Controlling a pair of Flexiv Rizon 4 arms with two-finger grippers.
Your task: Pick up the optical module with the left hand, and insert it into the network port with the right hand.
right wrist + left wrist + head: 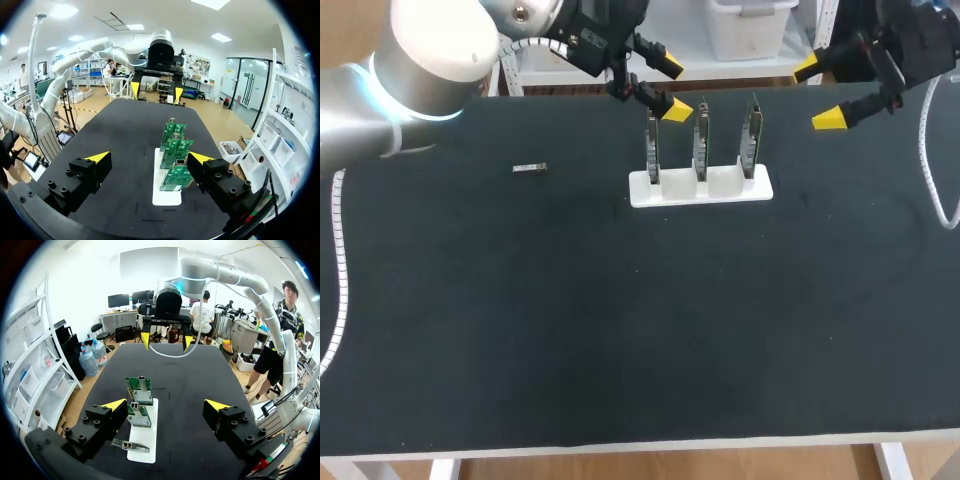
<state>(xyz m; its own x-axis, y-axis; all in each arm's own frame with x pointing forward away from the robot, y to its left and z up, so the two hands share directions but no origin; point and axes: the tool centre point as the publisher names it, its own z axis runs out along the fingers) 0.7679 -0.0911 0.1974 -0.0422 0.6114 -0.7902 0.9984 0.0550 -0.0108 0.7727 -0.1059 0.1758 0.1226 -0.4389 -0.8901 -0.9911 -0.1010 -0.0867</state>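
holding three circuit boards (700, 140): white stand (642, 191)

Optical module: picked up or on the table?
On the table: the optical module lies flat, apart from the open left gripper.

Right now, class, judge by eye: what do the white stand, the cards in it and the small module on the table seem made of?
White stand: probably plastic, matt and evenly white. Cards: green circuit board with small metal parts. Optical module: likely metal, grey with a faint gleam, though too small to be sure.
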